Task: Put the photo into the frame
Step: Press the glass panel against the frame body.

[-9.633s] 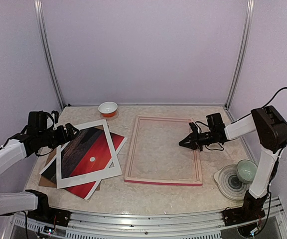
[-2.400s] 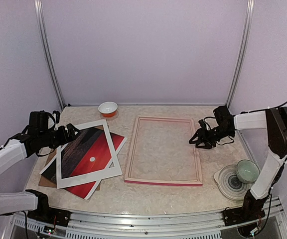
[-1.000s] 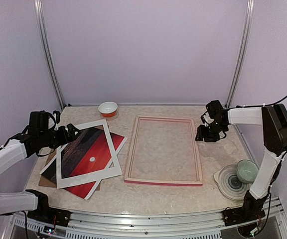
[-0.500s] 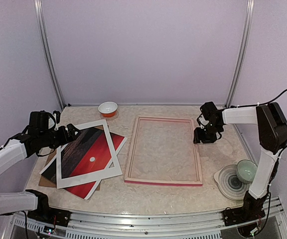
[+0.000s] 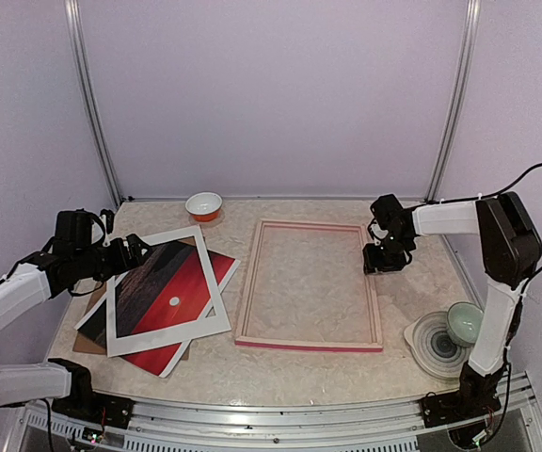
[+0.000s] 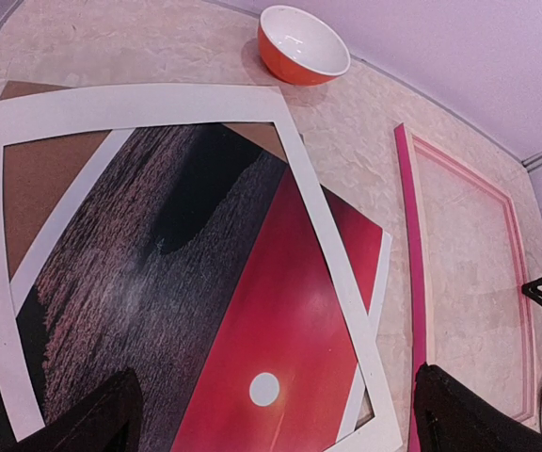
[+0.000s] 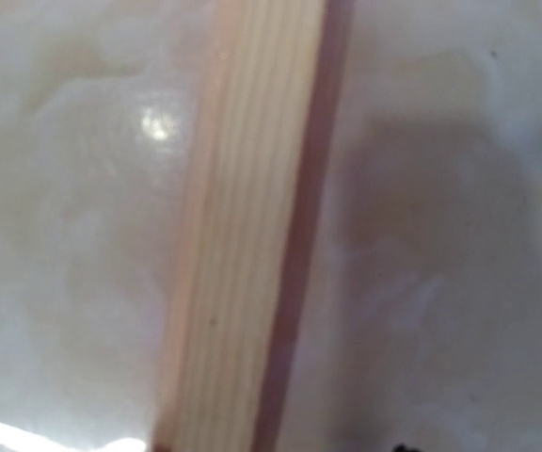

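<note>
Top external view: the photo (image 5: 172, 287) lies flat on the left half of the table (image 5: 299, 377), red sky and white sun facing up. It is not inside the frame (image 5: 309, 345). A white mat (image 5: 213, 279) lies on top of it, turned at a different angle, so the print shows through the opening and its corners stick out past the mat. Under both lies a brown board (image 5: 83, 341), showing at the near left. The photo's right corner is just beside the frame's left rail.

The frame lies flat in the middle of the table, paler side up, with its bright pink outer edge showing along the near rail. Only bare table shows inside it.

The left gripper (image 5: 137, 249) hovers over the far left part of the mat. In the left wrist view its two fingertips stand spread wide apart above the stack, holding nothing.

The right gripper (image 5: 384, 262) points down at the frame's right rail near its far end. The right wrist view shows that pale wooden rail, very close, with table on both sides. This claw is partly open, not pinching the rail.

An orange bowl (image 5: 204, 205) stands at the far edge. A green bowl (image 5: 466, 323) sits on a plate (image 5: 429, 347) at the near right.
</note>
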